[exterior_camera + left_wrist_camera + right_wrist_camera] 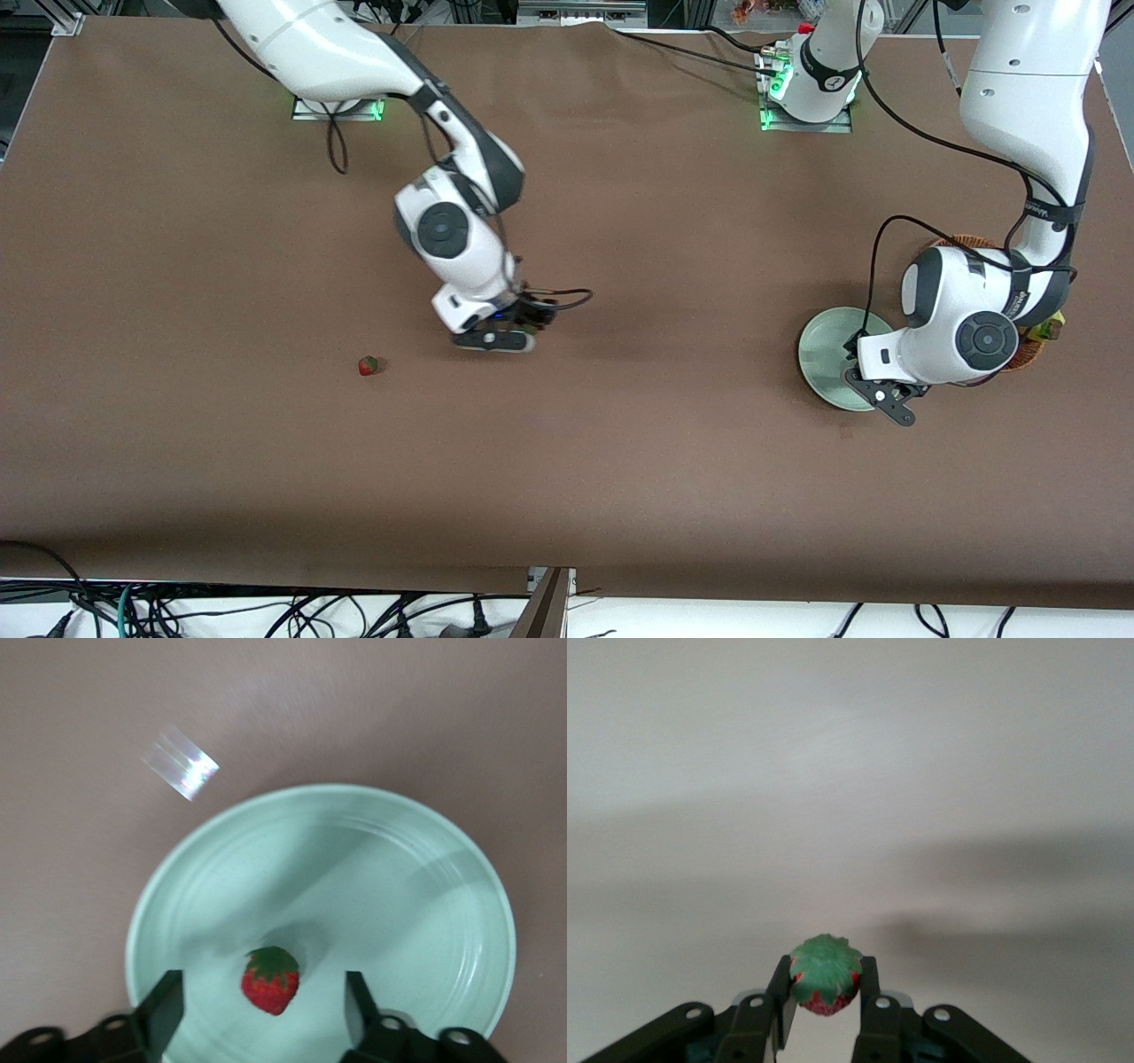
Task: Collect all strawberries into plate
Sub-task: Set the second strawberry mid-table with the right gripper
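While your left gripper (262,1010) hangs over the plate (824,350) w/ fingers (162,1001) spread wide, one strawberry (270,979) lies on the plate btwn them, touching neither. Your right gripper (824,997) is pinched on a 2nd strawberry (824,976), green cap showing, over bare tabletop (620,443) near mid-table. A 3rd berry (368,365) sits loose on the table at approx 9 o'clock from that gripper in the front view; the wicker basket (1028,354) sits at the plate's 3 o'clock, mostly hidden by the left arm.
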